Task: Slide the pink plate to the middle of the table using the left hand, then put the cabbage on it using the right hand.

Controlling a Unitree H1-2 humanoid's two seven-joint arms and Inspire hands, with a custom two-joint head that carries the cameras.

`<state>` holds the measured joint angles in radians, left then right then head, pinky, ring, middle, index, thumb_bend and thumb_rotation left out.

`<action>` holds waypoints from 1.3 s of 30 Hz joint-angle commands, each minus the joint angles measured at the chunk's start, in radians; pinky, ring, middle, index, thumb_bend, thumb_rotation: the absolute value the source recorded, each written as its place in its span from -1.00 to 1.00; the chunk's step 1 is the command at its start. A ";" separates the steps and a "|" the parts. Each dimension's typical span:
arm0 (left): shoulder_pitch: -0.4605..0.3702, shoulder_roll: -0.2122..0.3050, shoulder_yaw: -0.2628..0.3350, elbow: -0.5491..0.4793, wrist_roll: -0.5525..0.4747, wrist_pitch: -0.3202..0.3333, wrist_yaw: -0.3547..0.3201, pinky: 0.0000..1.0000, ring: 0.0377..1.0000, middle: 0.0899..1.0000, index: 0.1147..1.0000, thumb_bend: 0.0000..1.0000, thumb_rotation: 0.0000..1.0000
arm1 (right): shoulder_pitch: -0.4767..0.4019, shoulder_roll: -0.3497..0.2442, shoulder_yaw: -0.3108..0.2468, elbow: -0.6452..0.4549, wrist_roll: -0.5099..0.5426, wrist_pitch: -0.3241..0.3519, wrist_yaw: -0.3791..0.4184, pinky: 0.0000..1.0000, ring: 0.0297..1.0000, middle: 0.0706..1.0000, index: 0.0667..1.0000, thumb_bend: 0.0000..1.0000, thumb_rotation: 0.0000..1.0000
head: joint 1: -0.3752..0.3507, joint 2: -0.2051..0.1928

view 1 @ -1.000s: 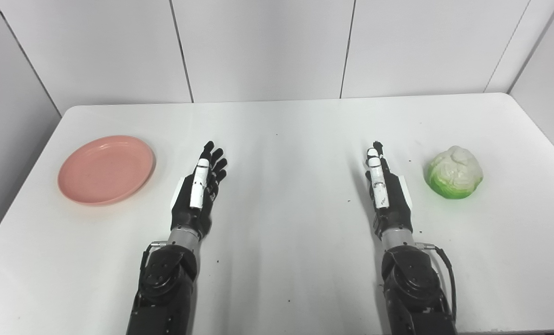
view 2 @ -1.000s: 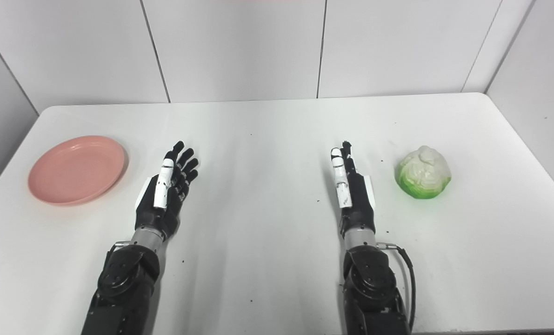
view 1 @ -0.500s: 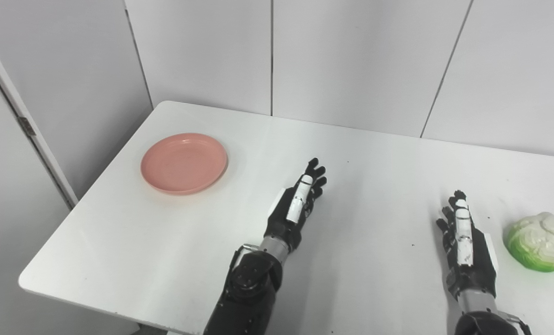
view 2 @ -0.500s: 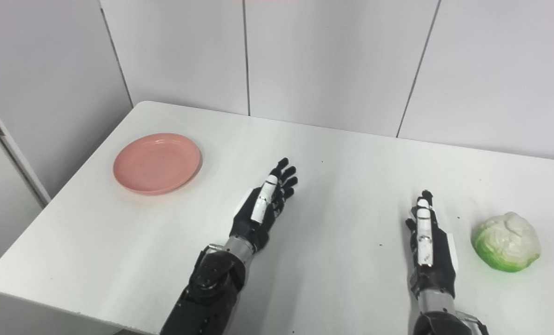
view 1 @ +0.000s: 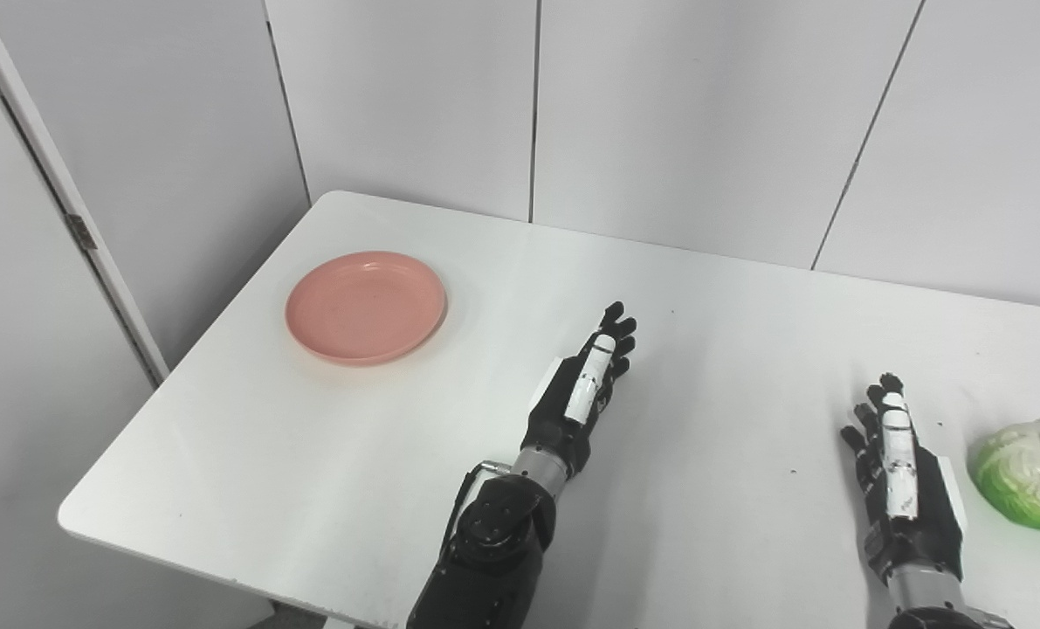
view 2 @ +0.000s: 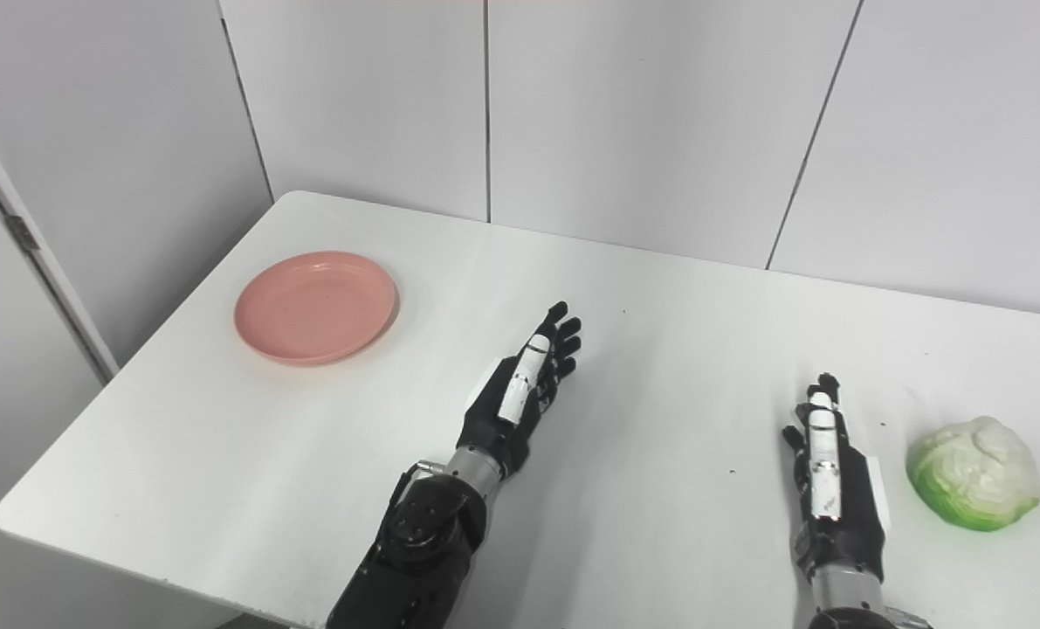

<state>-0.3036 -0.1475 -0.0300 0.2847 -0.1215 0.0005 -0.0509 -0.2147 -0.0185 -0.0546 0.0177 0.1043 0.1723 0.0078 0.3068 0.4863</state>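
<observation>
A round pink plate [view 1: 365, 306] lies empty near the table's far left corner. A green and white cabbage [view 2: 975, 472] sits at the right, cut by the picture edge in the left eye view [view 1: 1030, 472]. My left hand [view 1: 582, 391] is open and empty, edge-on over the table, to the right of the plate and apart from it. My right hand [view 1: 902, 476] is open and empty, just left of the cabbage, not touching it.
The white table [view 1: 310, 454] has its left edge and near-left corner in view, with a grey floor and a door panel beyond. White wall panels stand right behind the table's far edge.
The camera has turned to the left, so the whole picture has shifted right. Both hands stay open and in about the same places on the table.
</observation>
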 commanded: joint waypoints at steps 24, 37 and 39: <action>-0.016 0.046 0.055 -0.271 -0.023 0.057 0.018 0.92 0.90 0.93 0.90 -0.10 1.00 | -0.022 -0.012 -0.009 -0.034 -0.002 -0.008 -0.003 1.00 1.00 1.00 0.98 -0.67 1.00 | 0.026 0.024; -0.019 0.074 0.115 -0.471 -0.053 0.075 0.053 0.94 0.91 0.92 0.88 -0.09 1.00 | -0.025 -0.031 -0.008 -0.036 0.003 -0.011 0.008 1.00 1.00 1.00 0.99 -0.71 1.00 | 0.059 0.036; -0.023 0.083 0.127 -0.483 -0.040 0.066 0.068 0.95 0.92 0.91 0.88 -0.09 1.00 | -0.025 -0.032 -0.010 -0.041 0.010 -0.009 0.010 1.00 1.00 1.00 0.99 -0.71 1.00 | 0.065 0.037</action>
<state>-0.2872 -0.0746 0.0918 -0.1640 -0.1710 0.0766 0.0027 -0.2145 -0.0441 -0.0569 0.0144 0.1069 0.1730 0.0098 0.3712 0.5231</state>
